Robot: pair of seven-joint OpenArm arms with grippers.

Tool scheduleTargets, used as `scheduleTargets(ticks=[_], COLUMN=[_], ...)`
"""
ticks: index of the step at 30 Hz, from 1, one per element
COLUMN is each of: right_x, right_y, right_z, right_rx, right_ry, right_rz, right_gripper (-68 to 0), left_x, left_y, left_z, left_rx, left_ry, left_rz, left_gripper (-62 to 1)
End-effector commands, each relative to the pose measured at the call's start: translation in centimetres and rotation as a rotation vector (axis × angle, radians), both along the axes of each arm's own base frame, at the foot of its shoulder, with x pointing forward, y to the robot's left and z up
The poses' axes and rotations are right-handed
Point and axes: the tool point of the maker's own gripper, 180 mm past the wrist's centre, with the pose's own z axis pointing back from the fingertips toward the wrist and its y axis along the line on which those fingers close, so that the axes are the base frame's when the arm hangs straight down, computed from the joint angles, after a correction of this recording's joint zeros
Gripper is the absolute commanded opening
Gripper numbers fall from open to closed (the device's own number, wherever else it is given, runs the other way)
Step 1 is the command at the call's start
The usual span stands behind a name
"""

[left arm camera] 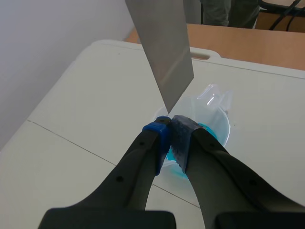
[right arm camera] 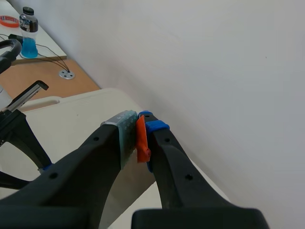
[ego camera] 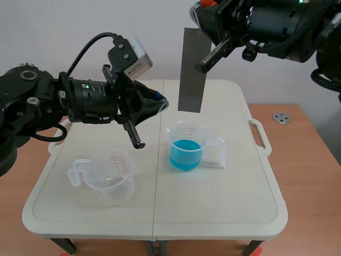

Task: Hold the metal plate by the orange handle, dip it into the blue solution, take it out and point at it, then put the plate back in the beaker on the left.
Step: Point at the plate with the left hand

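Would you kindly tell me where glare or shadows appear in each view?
Scene view: the metal plate looks evenly dark, without glare; only faint shadows lie beside the clear beaker and the blue-solution beaker. Left wrist view: a brighter reflected band crosses the plate's lower part, and white glints sit on the blue-solution beaker's handle. Right wrist view: the orange handle between the jaws is shaded at its lower end.

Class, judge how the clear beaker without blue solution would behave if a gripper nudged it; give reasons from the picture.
The clear beaker looks like thin plastic with nothing visible inside, so probably light and apt to slide. Its rim is wider than its base, so a high push might tip it. Its side handle could make it swivel.
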Motion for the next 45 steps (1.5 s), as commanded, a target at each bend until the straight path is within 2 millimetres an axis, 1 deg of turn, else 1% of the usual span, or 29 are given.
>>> scheduleTargets(ticks=[1,20,24,26,29,32,35,38,45], right_x=[-0.1,-0.1,-0.1,-0.1,-0.1,-0.1,-0.1,0.1,0.5], right_y=[0.1,0.1,0.1,0.1,0.1,0.1,0.1,0.0,-0.1], right_z=[1.4,1.4,1.4,1.4,1.4,1.4,1.4,1.0,-0.7], right_rx=[0.028,0.028,0.03,0.03,0.03,0.03,0.029,0.026,0.031], right_ry=[-0.039,-0.039,-0.039,-0.039,-0.039,-0.038,-0.038,-0.028,0.019], right_rz=[0.009,0.009,0.009,0.009,0.008,0.008,0.008,0.005,0.009], right_gripper=[-66.2,-66.2,-66.2,-66.2,-66.2,-66.2,-66.2,-66.2,-66.2], left_x=[0.5,0.3,0.2,0.1,0.0,-0.2,-0.8,-1.7,-3.9], left_y=[-0.1,0.0,0.6,1.2,2.9,5.1,7.5,9.8,15.0], left_z=[1.0,0.8,0.5,0.5,0.3,-0.1,-0.4,-0.2,1.0], left_rx=[-0.024,-0.022,-0.019,-0.032,-0.057,-0.064,-0.063,-0.076,-0.084], left_ry=[-0.022,-0.017,-0.008,-0.001,0.007,0.019,0.032,0.035,0.036], left_rz=[0.005,0.006,0.013,0.021,0.054,0.099,0.131,0.158,0.232], left_gripper=[-59.4,-59.4,-59.4,-59.4,-59.4,-59.4,-59.4,-59.4,-59.4])
